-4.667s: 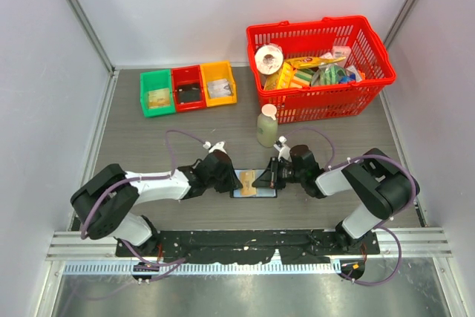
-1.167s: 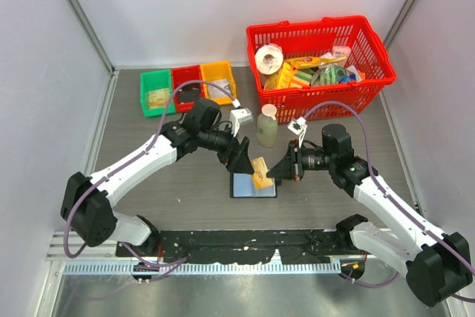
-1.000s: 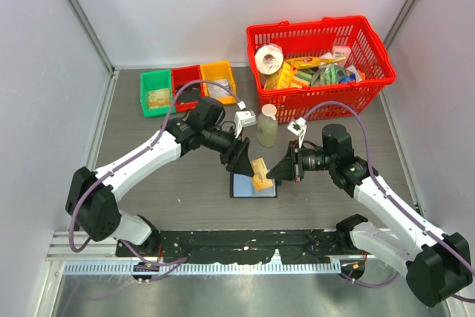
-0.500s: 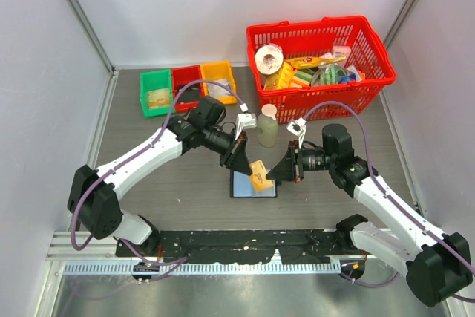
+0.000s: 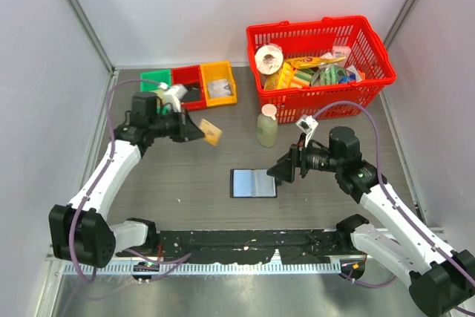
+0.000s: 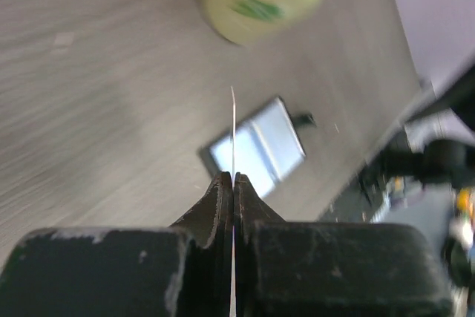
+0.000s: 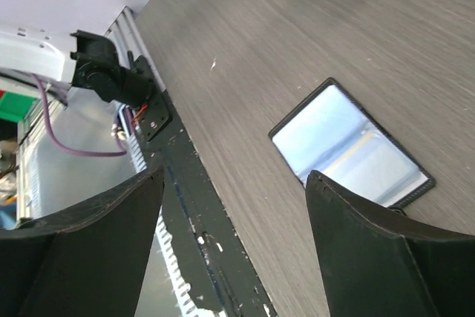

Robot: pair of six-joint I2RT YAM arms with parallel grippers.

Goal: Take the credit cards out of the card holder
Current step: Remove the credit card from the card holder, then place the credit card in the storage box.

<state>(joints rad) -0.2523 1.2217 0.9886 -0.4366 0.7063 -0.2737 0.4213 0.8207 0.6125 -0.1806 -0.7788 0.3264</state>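
The card holder [image 5: 253,182] lies open and flat on the table, its pale blue-grey inner faces up; it also shows in the right wrist view [image 7: 349,146] and, blurred, in the left wrist view [image 6: 256,146]. One yellow-orange credit card [image 5: 212,132] hangs in the air near the trays, well left of the holder, with my left gripper [image 5: 200,130] shut on it. In the left wrist view that card [image 6: 233,128] is seen edge-on between the closed jaws [image 6: 234,180]. My right gripper [image 5: 280,171] hovers just right of the holder, wide open and holding nothing [image 7: 236,176].
A pale green bottle [image 5: 267,125] stands behind the holder. A red basket [image 5: 319,57] full of groceries sits at the back right. Green [image 5: 154,78], red [image 5: 190,84] and orange [image 5: 218,82] trays line the back left, the left arm partly over them.
My left gripper has carried the card away from the holder, up and left toward the trays. The right gripper has opened and drawn back slightly to the right.
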